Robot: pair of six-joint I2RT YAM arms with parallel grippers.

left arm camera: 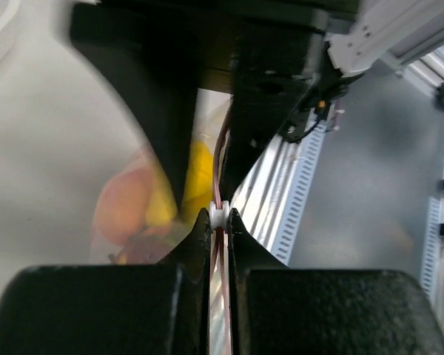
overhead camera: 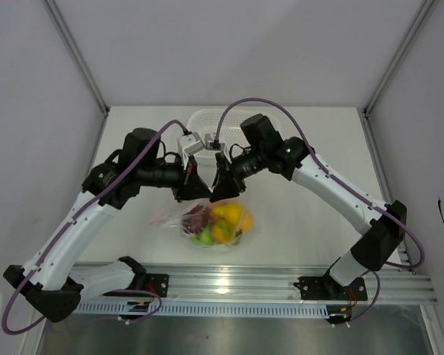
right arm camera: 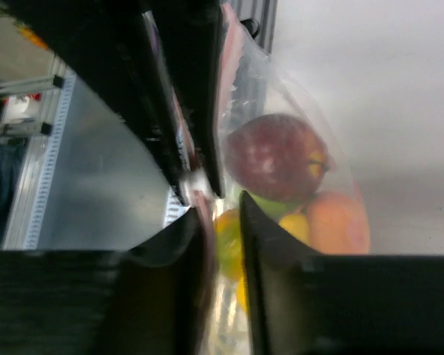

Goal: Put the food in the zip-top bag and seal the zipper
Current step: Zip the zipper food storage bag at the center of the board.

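Observation:
The clear zip-top bag (overhead camera: 174, 216) lies on the white table with the food inside: a dark red apple (overhead camera: 196, 218), yellow citrus (overhead camera: 231, 214), a green apple (overhead camera: 205, 237) and an orange fruit (overhead camera: 221, 232). My left gripper (overhead camera: 189, 189) is at the bag's upper edge. In the left wrist view it (left arm camera: 218, 214) is shut on the white slider and red zipper (left arm camera: 220, 166). My right gripper (overhead camera: 223, 189) is right next to it. Its jaws (right arm camera: 222, 207) straddle the bag's edge with a narrow gap, the red strip against one finger. The apple (right arm camera: 270, 155) and peach (right arm camera: 337, 222) show through the plastic.
A white perforated basket (overhead camera: 207, 122) stands behind the two grippers at the back of the table. A metal rail (overhead camera: 281, 285) runs along the near edge by the arm bases. White walls close in the left, right and back sides.

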